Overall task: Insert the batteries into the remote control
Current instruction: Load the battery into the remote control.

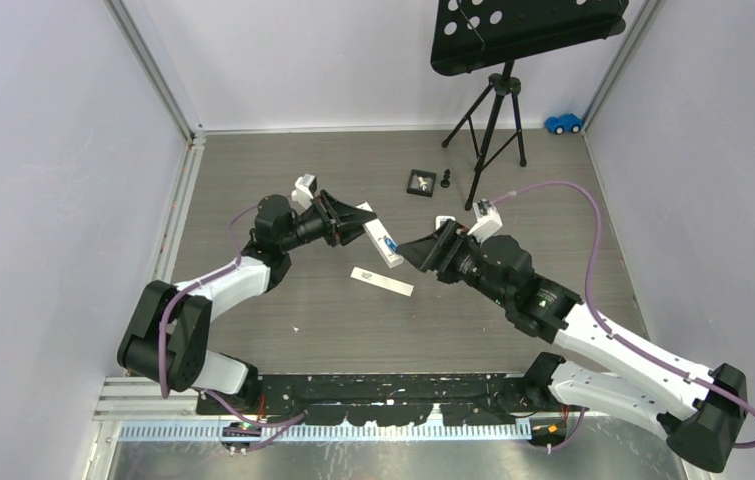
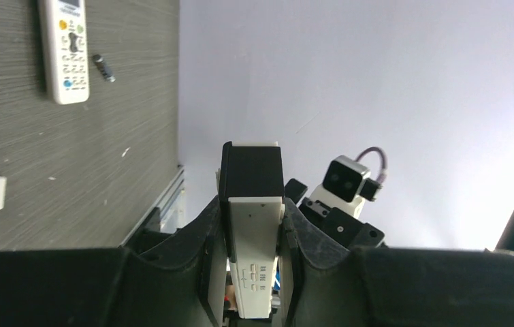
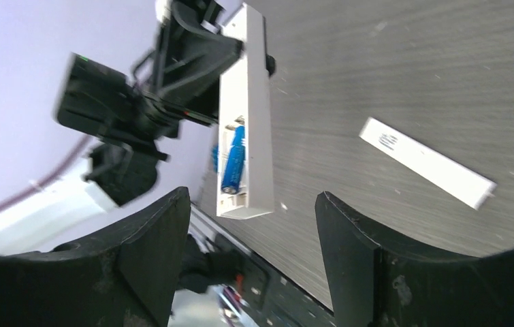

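Top view first: the left gripper [image 1: 358, 222] was clamped on a white remote control [image 1: 383, 243]. It held the remote off the bench [image 1: 353, 335] with the free end angled toward the right gripper [image 1: 415, 250], which hovered just beside that end. The pose looked deliberate, one arm acting as a vice so the other could work on the battery bay. A flat white battery cover [image 1: 381, 281] lay on the bench just below the pair, evidently taken off so the bay could be reached.

Over to the left wrist view: the remote control sat squeezed between both fingers. A few faint marks were printed on its facing side, too small to read. Up in the corner a second remote [image 2: 65, 48] lay face up on the bench, with orange, green and blue buttons but no legible lettering. A loose battery [image 2: 104, 68] rested just beside it, not touching.

Now the right wrist view: the right gripper's jaws stood wide apart and empty, framing the open bay. A blue battery [image 3: 233, 160] lay lengthwise in that bay, and whether another cell sat beside it could not be told. The battery cover carried dark print, illegible here. By this reading the loading was partly done, and the loose battery looked the likely next pick.
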Controlling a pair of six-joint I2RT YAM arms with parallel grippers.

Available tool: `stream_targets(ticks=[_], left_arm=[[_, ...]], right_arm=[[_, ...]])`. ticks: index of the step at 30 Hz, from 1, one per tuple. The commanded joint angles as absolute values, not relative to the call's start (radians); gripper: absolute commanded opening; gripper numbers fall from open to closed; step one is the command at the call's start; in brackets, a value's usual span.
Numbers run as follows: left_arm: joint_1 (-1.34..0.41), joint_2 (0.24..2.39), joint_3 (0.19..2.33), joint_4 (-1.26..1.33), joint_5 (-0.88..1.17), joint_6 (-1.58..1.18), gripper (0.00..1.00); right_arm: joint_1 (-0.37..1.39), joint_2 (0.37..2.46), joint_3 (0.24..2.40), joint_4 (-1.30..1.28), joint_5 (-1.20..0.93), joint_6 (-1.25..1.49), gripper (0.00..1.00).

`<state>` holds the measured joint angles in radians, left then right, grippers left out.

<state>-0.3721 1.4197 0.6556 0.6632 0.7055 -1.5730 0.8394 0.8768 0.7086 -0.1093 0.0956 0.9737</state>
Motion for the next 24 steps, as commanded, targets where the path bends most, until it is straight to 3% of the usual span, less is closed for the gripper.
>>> stream_targets(ticks=[1, 13, 18, 24], left_arm=[[-0.374, 1.365, 0.651, 0.773, 0.655, -1.701, 0.00], [-0.374, 1.394, 0.613, 0.900, 0.643, -1.819, 0.00], [-0.374, 1.377, 0.616, 0.909, 0.648, -1.818, 0.00], [-0.374, 1.371, 0.631, 0.913, 0.672, -1.807, 0.00]], right_arm=[[0.849, 0.823, 0.648, 0.177, 0.180, 1.100, 0.73], [0.849, 0.912, 0.608, 0.337, 0.134, 1.236, 0.73], [0.848, 0.950, 0.612, 0.357, 0.135, 1.263, 0.64], [0.849, 0.967, 0.621, 0.362, 0.144, 1.261, 0.61]])
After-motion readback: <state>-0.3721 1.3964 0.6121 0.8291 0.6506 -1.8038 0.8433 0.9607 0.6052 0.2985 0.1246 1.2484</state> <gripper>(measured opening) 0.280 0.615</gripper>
